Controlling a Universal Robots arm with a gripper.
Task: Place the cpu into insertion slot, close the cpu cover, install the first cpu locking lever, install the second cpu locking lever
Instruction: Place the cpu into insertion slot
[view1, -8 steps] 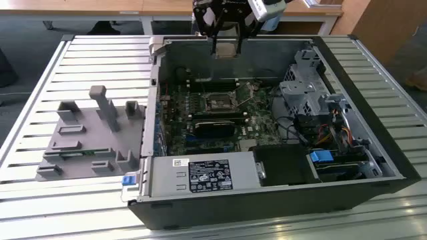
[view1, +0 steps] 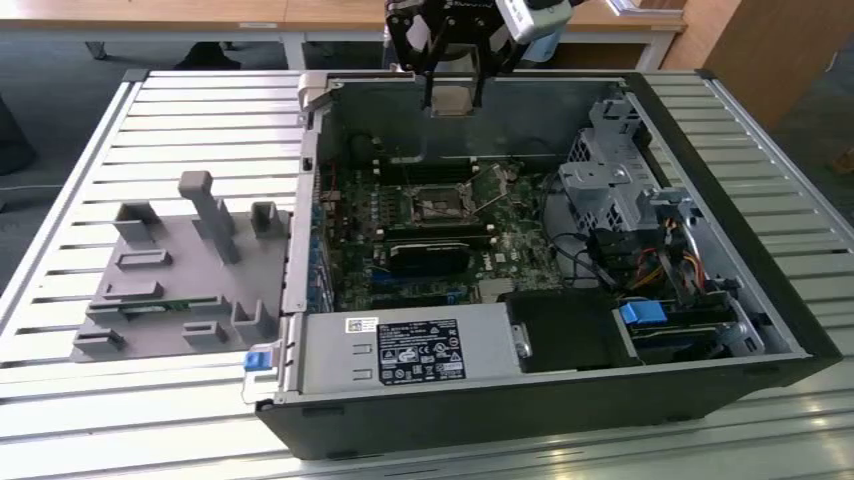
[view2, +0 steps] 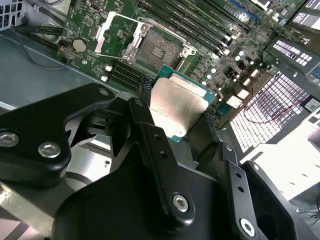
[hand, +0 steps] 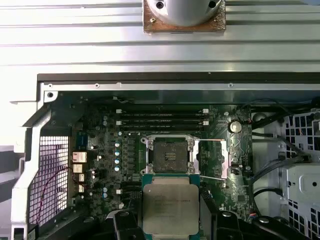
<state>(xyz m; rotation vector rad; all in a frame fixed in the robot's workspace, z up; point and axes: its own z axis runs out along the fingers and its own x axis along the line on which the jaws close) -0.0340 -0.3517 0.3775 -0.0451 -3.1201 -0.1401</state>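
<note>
The gripper (view1: 453, 104) is clenched on the cpu (view1: 453, 92), with one black finger on each of two opposite edges. In the exterior view the chip hangs high over the far wall of the open computer case (view1: 747, 300), well apart from the insertion slot (view1: 434, 207) and not over it.

In the first wrist view the cpu (hand: 170, 207) shows its tan-silver face with a green border. Its edges run parallel to the pale rim of the insertion slot (hand: 169, 155). The fingers (hand: 127, 225) stand outside the two gripped edges, while the edge that faces the slot is free.

The slot is uncovered, and its dark square middle lies open. The cpu cover (hand: 212, 141) is swung away and lies just beside the slot, along one side of the rim. A thin locking lever (hand: 212, 177) sticks out at a slant from the slot's corner on that same side.

The long memory slots (hand: 162, 117) run near the slot, along the side that is away from the chip. In the exterior view a long black card (view1: 434, 250) lies close along the opposite side of the slot. So the room around the slot is narrow on these two sides, and it is taken by the cover on a third.

In the second wrist view the cpu (view2: 177, 107) sits tilted between the fingers (view2: 150, 135), and the slot (view2: 157, 50) is apart from its free edge.
</note>
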